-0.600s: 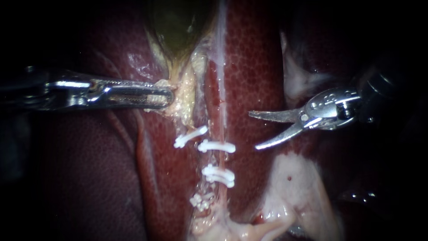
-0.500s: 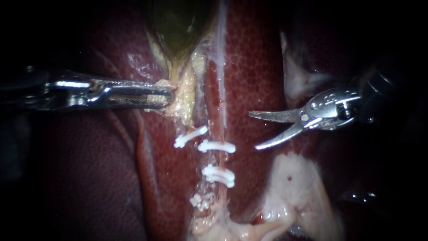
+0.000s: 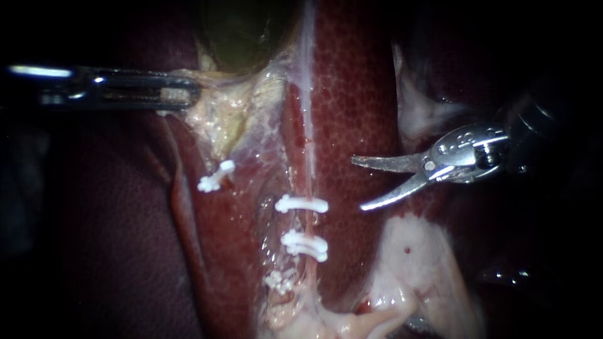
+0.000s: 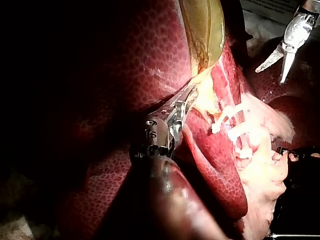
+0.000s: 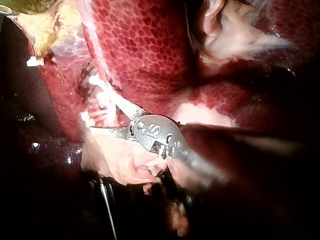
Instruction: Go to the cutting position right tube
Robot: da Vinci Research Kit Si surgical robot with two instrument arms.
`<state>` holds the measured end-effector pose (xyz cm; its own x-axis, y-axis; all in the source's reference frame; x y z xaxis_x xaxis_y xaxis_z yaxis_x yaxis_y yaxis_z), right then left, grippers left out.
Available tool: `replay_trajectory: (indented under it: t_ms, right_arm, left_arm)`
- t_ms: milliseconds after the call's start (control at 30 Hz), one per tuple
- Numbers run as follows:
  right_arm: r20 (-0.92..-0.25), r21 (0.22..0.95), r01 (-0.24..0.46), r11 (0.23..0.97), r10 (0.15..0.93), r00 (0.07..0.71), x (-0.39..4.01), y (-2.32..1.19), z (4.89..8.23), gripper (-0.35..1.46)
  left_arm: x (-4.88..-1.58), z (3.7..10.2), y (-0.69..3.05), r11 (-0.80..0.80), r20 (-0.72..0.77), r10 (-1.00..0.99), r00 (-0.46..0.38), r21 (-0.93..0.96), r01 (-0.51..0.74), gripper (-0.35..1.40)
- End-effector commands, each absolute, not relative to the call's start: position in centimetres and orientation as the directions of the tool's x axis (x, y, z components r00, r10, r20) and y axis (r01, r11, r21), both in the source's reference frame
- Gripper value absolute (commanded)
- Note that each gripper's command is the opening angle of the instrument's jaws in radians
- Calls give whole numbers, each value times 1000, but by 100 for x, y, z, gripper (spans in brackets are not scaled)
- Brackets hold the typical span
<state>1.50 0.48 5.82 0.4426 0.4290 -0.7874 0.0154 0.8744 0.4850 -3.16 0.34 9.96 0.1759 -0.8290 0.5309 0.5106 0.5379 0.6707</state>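
The right tube [image 3: 307, 179] runs down the liver [image 3: 352, 94] with white clips [image 3: 303, 204] across it. My right instrument [image 3: 357, 183] has two blades standing open, level with the top clip and just to the tube's right, without touching it. The right wrist view shows those blades [image 5: 102, 119] apart beside the clipped tube. My left instrument [image 3: 182, 94] is shut on yellowish tissue at the base of the gallbladder [image 3: 242, 37] and holds it stretched to the left. The left wrist view shows its jaws [image 4: 187, 97] closed on that tissue under the gallbladder [image 4: 205, 30].
A single white clip [image 3: 213, 177] sits on the stretched tissue left of the tube. Pale fatty tissue [image 3: 414, 257] lies below my right instrument, and more lies above it [image 3: 418, 107]. A dark liver lobe [image 3: 113, 238] fills the lower left.
My left instrument has moved up and to the left, pulling the yellowish tissue and the single clip away from the right tube. My right instrument has not moved.
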Motion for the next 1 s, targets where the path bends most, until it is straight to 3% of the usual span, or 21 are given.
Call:
replay_trajectory:
  t_ms: [33, 300, 733, 1000]
  right_arm:
    - [-787, 486, 17, 874, 429, 443, 150, 48, 582, 143]
    - [-783, 501, 37, 865, 435, 445, 152, 36, 596, 143]
    - [-679, 600, 44, 799, 479, 556, 164, -18, 671, 141]
    - [-642, 643, 47, 764, 504, 578, 180, -45, 706, 141]
  left_arm:
    - [-314, 993, 35, 538, 535, -827, 173, 667, 515, -35]
    - [-313, 992, 35, 537, 534, -828, 172, 666, 518, -35]
    - [-313, 992, 33, 537, 534, -828, 172, 666, 518, -35]
    - [-313, 993, 33, 538, 535, -827, 172, 665, 518, -35]
